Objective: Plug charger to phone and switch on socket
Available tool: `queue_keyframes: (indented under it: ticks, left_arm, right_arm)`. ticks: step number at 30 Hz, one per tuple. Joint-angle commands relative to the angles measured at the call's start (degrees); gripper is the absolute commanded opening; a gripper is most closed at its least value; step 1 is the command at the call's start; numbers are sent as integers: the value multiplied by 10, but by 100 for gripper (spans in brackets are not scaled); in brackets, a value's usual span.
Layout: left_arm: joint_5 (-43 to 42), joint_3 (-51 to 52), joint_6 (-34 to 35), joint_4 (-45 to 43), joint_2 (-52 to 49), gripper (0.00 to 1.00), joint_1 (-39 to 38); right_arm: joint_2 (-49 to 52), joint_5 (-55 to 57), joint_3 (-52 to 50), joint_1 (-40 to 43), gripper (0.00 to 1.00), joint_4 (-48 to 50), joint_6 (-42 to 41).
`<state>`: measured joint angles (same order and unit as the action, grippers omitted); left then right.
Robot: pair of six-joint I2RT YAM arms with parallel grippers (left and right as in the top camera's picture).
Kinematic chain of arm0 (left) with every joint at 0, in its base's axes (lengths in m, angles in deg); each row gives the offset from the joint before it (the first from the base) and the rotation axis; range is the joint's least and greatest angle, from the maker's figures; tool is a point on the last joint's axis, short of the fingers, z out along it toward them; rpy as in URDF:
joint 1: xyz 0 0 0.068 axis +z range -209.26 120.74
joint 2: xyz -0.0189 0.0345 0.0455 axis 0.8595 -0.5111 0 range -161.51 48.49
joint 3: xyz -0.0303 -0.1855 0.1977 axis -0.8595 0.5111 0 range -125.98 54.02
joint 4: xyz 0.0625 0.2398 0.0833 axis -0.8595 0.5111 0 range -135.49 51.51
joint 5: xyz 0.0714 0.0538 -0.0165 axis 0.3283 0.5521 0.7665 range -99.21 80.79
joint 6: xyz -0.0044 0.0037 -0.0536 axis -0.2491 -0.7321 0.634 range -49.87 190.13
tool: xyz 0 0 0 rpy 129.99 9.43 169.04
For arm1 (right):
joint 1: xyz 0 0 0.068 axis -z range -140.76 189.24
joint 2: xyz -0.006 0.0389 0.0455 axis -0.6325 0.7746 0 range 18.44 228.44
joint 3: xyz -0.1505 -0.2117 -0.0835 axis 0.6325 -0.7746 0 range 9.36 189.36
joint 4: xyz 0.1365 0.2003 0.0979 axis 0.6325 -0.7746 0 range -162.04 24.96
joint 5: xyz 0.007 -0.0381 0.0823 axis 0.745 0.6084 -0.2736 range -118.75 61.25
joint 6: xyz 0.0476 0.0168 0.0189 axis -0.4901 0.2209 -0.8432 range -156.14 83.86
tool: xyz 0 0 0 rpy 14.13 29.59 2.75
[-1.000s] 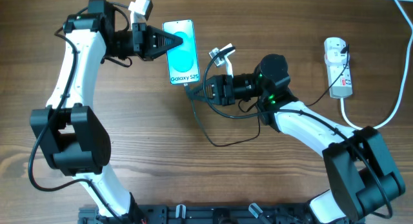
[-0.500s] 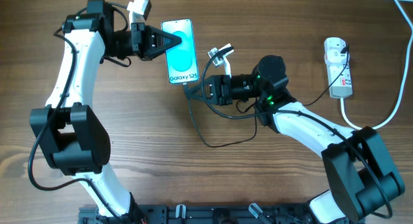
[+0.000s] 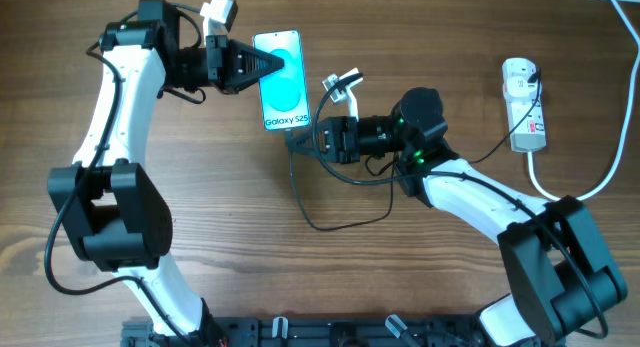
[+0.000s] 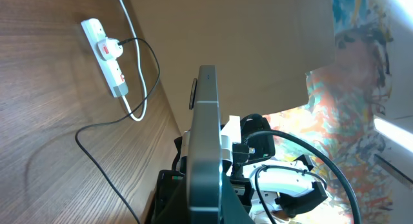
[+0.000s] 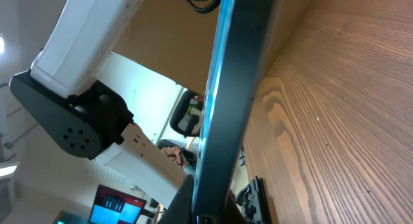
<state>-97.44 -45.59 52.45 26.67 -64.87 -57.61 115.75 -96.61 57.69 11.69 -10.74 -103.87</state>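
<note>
The phone (image 3: pixel 282 79), cyan screen with "Galaxy S25" on its white band, is held off the table by its left edge in my left gripper (image 3: pixel 257 65), which is shut on it. In the left wrist view the phone (image 4: pixel 206 140) stands edge-on between the jaws (image 4: pixel 205 214). My right gripper (image 3: pixel 305 139) is at the phone's bottom end, shut on the plug tip of the black charger (image 3: pixel 335 228), whose cable loops over the table. In the right wrist view the phone (image 5: pixel 235 75) runs edge-on up from the jaws (image 5: pixel 216 211). The white socket (image 3: pixel 524 104) lies at the far right.
A thicker white cord (image 3: pixel 600 177) curves from the socket toward the table's right edge and top corner. In the left wrist view the socket (image 4: pixel 106 56), its white cord (image 4: pixel 129 30) and the charger's black cable (image 4: pixel 103 161) lie on the wood.
My right gripper has shifted slightly left toward the phone's bottom end. The cable loop on the table has slid left and widened. The left gripper and phone barely moved.
</note>
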Motion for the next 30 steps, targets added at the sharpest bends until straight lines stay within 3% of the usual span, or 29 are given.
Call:
queue_keyframes:
  ticks: [1,13,22,30]
  left_arm:
    - [-15,-8,1,20,-1,4,-19]
    - [-2,-8,1,21,-1,4,-25]
    - [-2,-8,1,4,-1,4,-15]
    - [23,-8,1,5,-1,4,-2]
  right_arm:
    - [7,109,8,23,4,13,-8]
    - [7,93,9,23,5,-4,-14]
    - [7,49,9,23,28,-27,-6]
    - [7,30,9,23,73,-22,1]
